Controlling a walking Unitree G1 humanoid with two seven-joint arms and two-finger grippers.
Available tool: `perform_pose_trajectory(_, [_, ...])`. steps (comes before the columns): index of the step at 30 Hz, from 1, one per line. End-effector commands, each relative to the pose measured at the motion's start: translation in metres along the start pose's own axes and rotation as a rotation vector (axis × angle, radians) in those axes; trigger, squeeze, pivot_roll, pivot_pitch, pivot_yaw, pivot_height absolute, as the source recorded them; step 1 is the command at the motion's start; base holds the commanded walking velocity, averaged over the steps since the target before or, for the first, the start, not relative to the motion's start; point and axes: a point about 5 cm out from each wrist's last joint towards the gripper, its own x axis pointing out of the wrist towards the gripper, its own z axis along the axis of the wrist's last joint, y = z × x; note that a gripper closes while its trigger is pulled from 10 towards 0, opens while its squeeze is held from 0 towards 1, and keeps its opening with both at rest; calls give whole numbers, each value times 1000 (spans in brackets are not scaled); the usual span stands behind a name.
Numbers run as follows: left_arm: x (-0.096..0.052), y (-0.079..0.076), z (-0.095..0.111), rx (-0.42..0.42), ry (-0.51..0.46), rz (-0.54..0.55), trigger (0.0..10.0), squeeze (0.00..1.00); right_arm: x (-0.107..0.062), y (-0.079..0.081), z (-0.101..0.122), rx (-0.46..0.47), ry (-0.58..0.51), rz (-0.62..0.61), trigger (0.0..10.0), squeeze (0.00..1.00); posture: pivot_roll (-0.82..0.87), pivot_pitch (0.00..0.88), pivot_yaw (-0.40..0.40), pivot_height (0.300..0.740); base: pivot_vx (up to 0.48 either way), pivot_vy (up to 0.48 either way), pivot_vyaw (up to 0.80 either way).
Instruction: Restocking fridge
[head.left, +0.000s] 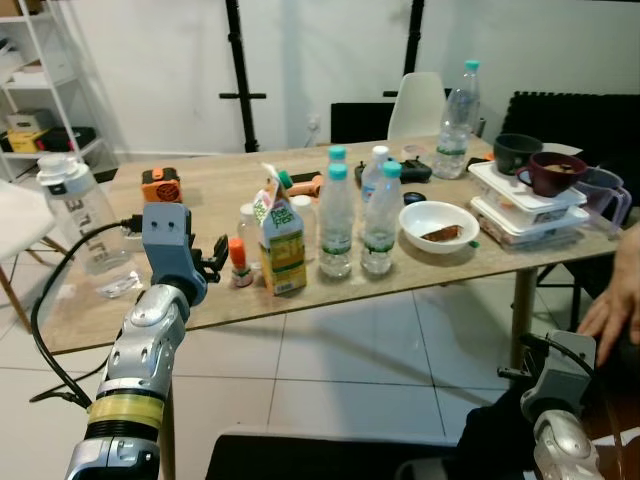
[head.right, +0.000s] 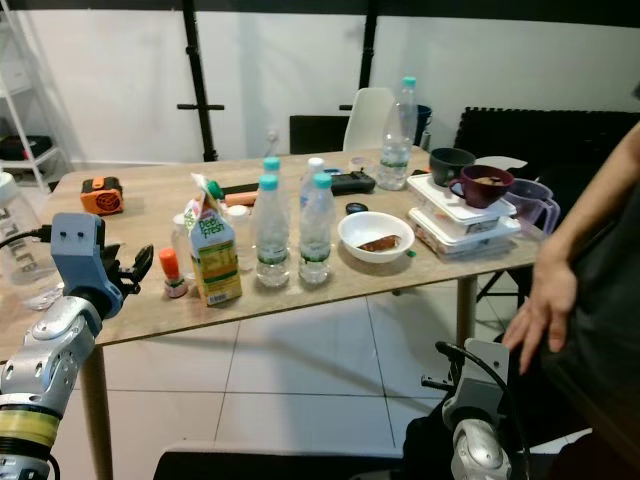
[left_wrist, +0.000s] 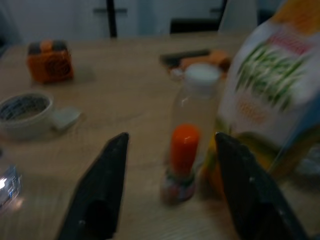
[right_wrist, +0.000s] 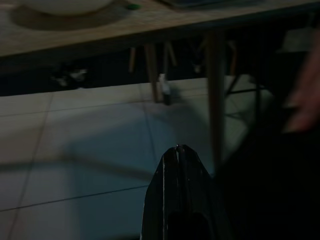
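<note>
The left gripper (left_wrist: 170, 200) hovers at the tabletop (head.left: 210, 200) edge, fingers spread wide and empty, aimed at the small orange-capped bottle (head.left: 238, 262) just beside the carton (head.left: 280, 240), water bottles (head.left: 336, 215) further right, while the right gripper (right_wrist: 178, 165) hangs below with fingers pressed together.

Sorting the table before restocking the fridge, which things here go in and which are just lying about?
For the fridge: juice carton, water bottles, small orange-capped bottle, stacked food containers.

Lying about: tape roll, orange gadget, black remote.
</note>
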Motion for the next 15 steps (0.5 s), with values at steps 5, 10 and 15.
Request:
perform_pose_trajectory(5, [21, 11, 1, -101, 37, 14, 10000, 0, 1, 8, -1, 15, 18, 21, 10000, 0, -42, 42, -7, 740, 0, 0, 0])
perform_pose_trajectory(10, [30, -3, 12, -135, 24, -158, 10000, 0, 1, 5, 2, -2, 6, 22, 10000, 0, -75, 55, -7, 740, 0, 0, 0])
perform_pose_trajectory(15, [35, -7, 20, -75, 26, -241, 10000, 0, -1, -5, 4, -19, -4, 6, 10000, 0, -101, 73, 9, 740, 0, 0, 0])
